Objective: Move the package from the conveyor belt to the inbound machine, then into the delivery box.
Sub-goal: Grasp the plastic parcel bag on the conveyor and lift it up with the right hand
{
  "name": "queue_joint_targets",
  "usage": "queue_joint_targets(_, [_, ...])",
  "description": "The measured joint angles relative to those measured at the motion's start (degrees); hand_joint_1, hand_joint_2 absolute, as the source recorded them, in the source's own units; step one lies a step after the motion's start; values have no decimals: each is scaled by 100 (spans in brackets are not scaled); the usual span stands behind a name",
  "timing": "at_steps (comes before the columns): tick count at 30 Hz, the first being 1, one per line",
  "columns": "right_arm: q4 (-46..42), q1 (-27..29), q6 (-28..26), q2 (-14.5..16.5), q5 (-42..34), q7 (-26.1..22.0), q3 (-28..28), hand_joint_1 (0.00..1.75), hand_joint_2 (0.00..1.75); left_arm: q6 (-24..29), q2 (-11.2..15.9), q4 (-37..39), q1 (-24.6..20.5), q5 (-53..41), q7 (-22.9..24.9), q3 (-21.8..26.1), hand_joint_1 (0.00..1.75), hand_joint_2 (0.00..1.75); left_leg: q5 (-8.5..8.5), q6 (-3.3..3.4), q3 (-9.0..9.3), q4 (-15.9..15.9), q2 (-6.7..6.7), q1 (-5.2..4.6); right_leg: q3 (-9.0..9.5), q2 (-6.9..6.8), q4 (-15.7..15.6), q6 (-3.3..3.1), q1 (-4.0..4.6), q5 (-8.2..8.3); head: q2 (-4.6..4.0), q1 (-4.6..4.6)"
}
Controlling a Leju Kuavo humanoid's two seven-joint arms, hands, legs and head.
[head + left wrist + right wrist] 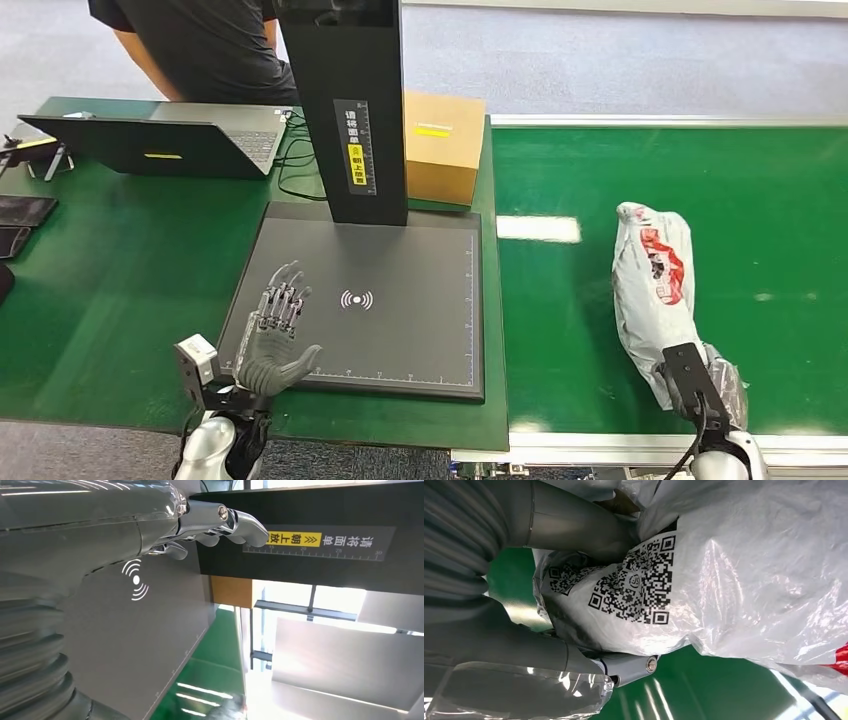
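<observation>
My right hand [574, 595] wraps the near end of the package [655, 290], a white plastic bag held above the green conveyor belt [760, 200]; the wrist camera shows its QR label [636, 582] between my thumb and fingers, which the head view hides, so the grip looks closed but I hedge on how firm. My left hand [275, 335] rests with fingers apart over the inbound machine [390, 300] plate's near-left corner. A cardboard box [443, 145] stands behind the machine's black column [350, 100].

parcel sorting stn: green conveyor belt [740, 170], scan machine [370, 290], laptop [180, 145].
</observation>
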Motion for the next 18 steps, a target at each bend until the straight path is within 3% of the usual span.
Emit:
queue_joint_targets(5, [-686, 93, -390, 102, -194, -918, 170, 175, 175, 5, 0, 1, -34, 9, -92, 1, 0, 175, 0, 0, -2, -1, 0, 0, -3, 0, 0, 0, 1, -1, 0, 0])
queue_joint_targets(10, [-1332, 198, -497, 161, -192, -1415, 452, 175, 175, 16, 0, 1, -71, 11, -150, -2, 0, 175, -1, -1, -5, -1, 0, 1, -6, 0, 1, 1, 1, -3, 0, -1])
queue_joint_targets(18, [-1890, 249, 311, -82, 1015, -1555, 1378, 175, 175, 117, 0, -3, -88, 272, -401, 63, 0, 175, 0, 0, -12, -1, -2, 0, -7, -1, 2, 4, 0, -3, 0, 1])
